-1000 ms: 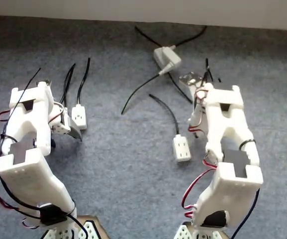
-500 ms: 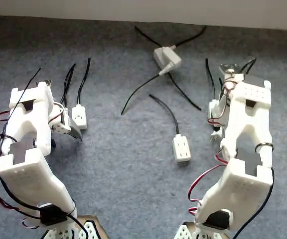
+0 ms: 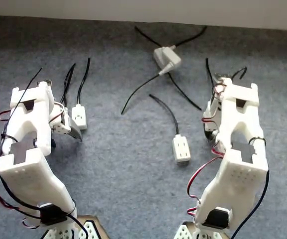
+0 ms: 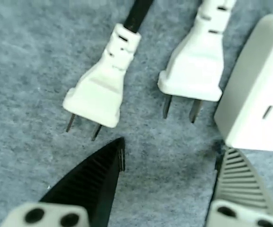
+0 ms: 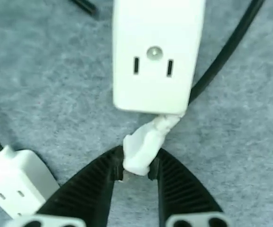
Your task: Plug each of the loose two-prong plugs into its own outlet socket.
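Two loose white two-prong plugs (image 4: 98, 94) (image 4: 195, 71) lie on the grey carpet, prongs toward my left gripper (image 4: 171, 151), which is open just short of them. A white outlet socket (image 4: 254, 94) (image 3: 78, 117) lies beside them. My right gripper (image 5: 136, 163) is shut on a small white plug (image 5: 143, 144). The plug's far end overlaps the near edge of a white socket block (image 5: 155, 56) with two slots; I cannot tell whether they touch. Another white outlet (image 5: 13, 182) (image 3: 181, 148) lies between the arms.
A white adapter block (image 3: 166, 57) with crossing black cords (image 3: 183, 94) lies at the back centre. Thin black cords (image 3: 68, 79) trail away from the left arm. The pale back edge (image 3: 143, 10) bounds the carpet.
The right arm swung to the right and away, then came back slightly toward the centre. The left arm has not moved.
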